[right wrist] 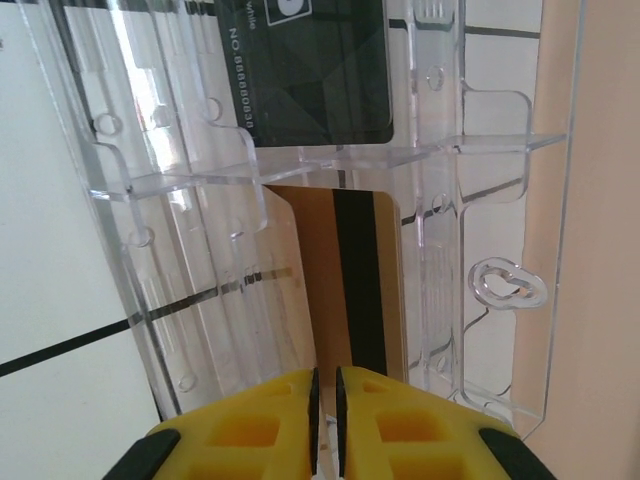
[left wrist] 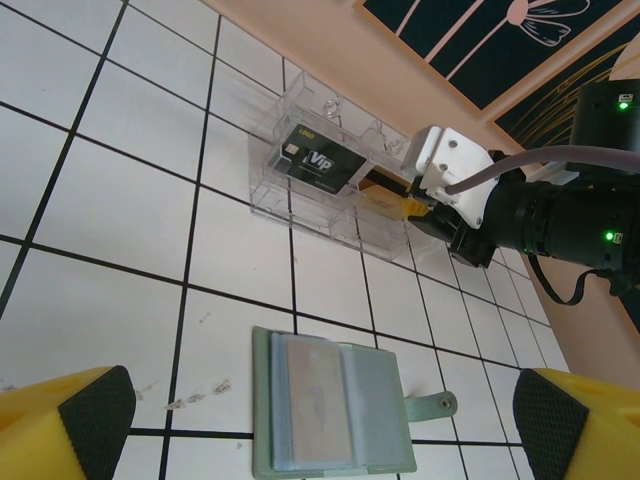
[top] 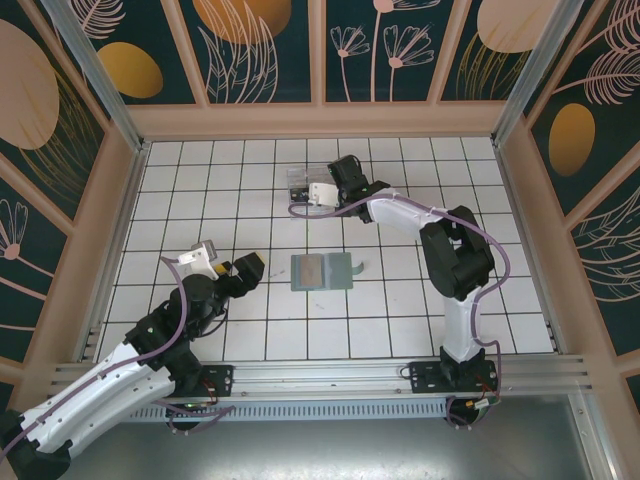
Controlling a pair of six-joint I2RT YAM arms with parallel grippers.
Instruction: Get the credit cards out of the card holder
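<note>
The card holder (top: 322,271) lies open and flat near the middle of the table (top: 200,180), a pale green wallet with its little strap tab (left wrist: 433,405) sticking out toward the right edge. A pale, brownish card (left wrist: 313,400) sits in its left-hand pocket, behind clear plastic.

Further back, toward the far edge, stands a clear plastic tray (top: 298,183) split into compartments. A black card (left wrist: 322,165) printed "Vip" lies in one of them. A gold card (right wrist: 335,270) with a dark stripe down it lies in the compartment just beside it, on the side nearer the right arm.

The right arm reaches across to that tray, and the right gripper (right wrist: 325,378) sits right at the near end of the gold card. Its yellow fingers (right wrist: 255,430) are drawn almost together with a thin slit between them. The card shows face-on under them, and I cannot tell whether they are nipping it or merely over it.

The left gripper (top: 238,270) hangs over the table on the left, beside the card holder and pointed its way but clear of it. Its jaws stand wide apart with nothing between them, and the two padded fingertips (left wrist: 70,420) frame the wallet from either side in the left wrist view.
</note>
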